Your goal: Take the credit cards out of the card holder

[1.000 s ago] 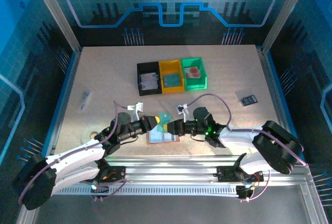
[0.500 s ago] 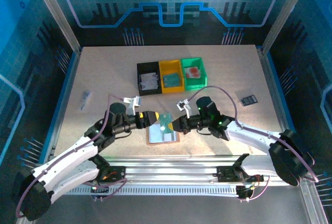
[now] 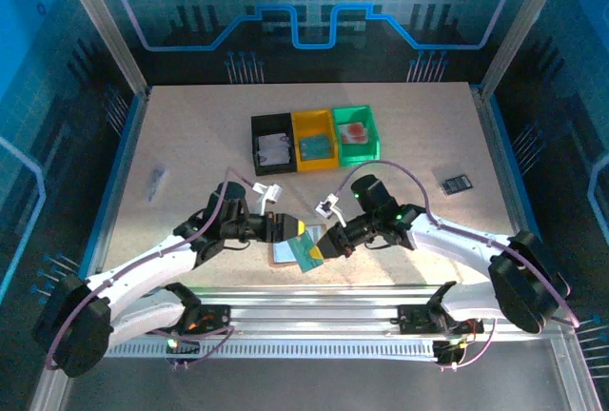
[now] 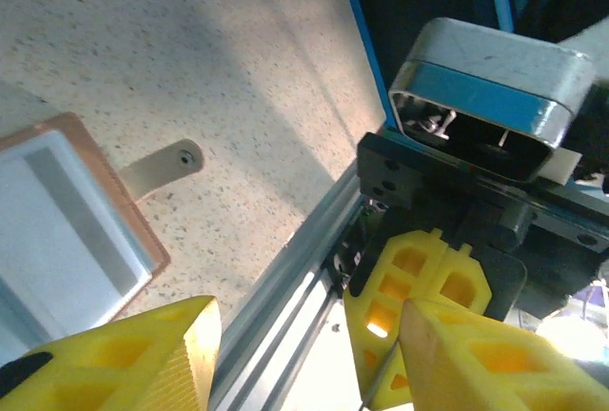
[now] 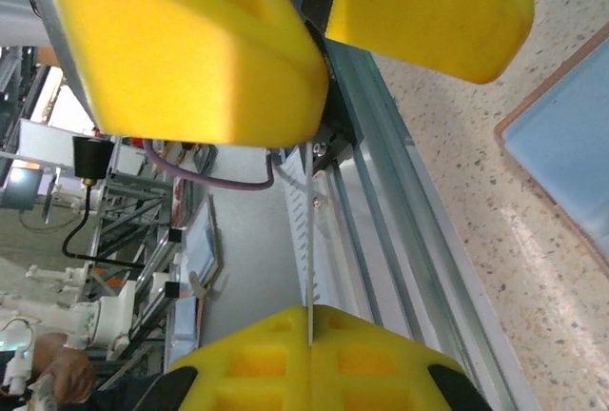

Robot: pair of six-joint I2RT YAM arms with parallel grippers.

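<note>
Card holder (image 3: 282,252) lies open and flat on the counter (image 3: 190,135), low in the middle of the overhead view near the front edge. Its pinkish-tan rim frames a pale blue pocket, and the two arms meeting above it hide part of it. A teal credit card (image 3: 306,257) shows tilted just to the right, overlapping the holder's lower right corner in that view, and the right tool (image 3: 328,242) is clamped on it. In the right wrist view that tool's two yellow fingers (image 5: 247,363) press together at the bottom of the frame. The card is seen edge-on there, a thin line rising from the seam between them, well clear of the holder at the right edge. The left tool (image 3: 299,230) comes in from the left, nose to nose with the right one, with its fingers apart and gripping nothing. In the left wrist view one finger (image 4: 143,363) sits at lower left and the other at lower right, with open space between. Whether the card's far edge touches either of them, I cannot tell. Toward the top of the counter three small bins stand side by side in a row. The black bin (image 3: 271,147) holds something pale, the yellow bin (image 3: 314,124) something teal, and the green bin (image 3: 358,114) something reddish. A small dark object (image 3: 457,184) lies alone at the right, and a small grey object (image 3: 157,183) lies at the left.
</note>
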